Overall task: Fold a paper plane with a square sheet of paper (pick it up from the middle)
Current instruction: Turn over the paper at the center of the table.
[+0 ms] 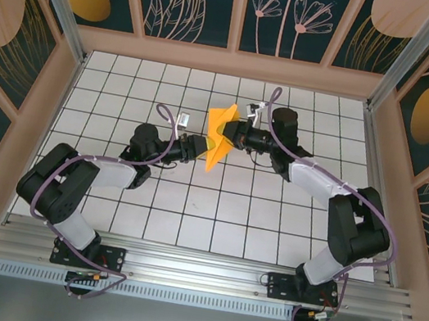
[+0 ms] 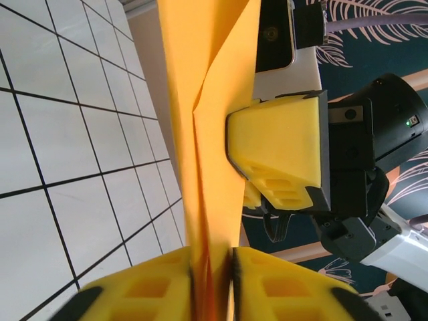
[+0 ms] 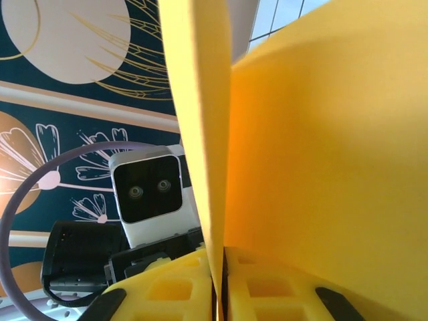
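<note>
Above the table [image 1: 190, 206], left gripper [image 1: 203, 147] and right gripper [image 1: 232, 135] each clamp the folded paper [image 1: 221, 120] between them.

Sheet: square sheet of paper [image 1: 218, 138], orange-yellow, partly folded
Pose: standing on edge, layers splaying apart
Place: hanging above the counter [image 1: 190, 206]
</note>
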